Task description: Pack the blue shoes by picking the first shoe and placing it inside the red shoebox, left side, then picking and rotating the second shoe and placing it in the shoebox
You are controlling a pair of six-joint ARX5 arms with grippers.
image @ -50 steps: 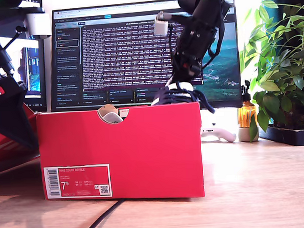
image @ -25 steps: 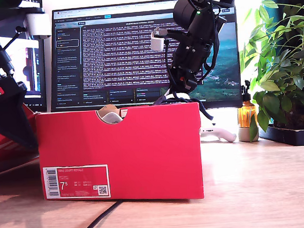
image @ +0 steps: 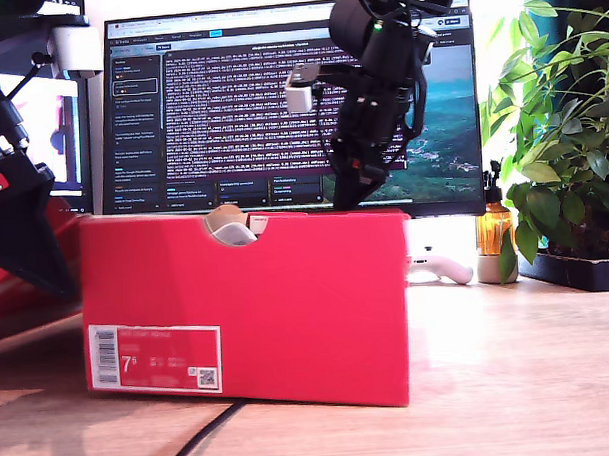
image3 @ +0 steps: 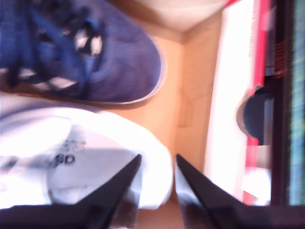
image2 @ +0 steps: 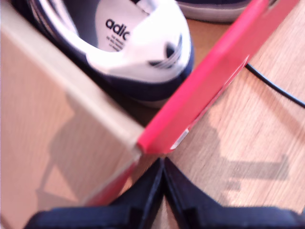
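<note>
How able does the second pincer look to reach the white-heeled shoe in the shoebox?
Likely yes: my second pincer hangs open just above the white heel of that blue shoe inside the red shoebox, with nothing between.

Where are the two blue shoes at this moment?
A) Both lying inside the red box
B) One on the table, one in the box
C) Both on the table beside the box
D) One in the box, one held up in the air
A: my second tool looks down on both blue shoes lying side by side inside the red shoebox, and it holds nothing.
</note>
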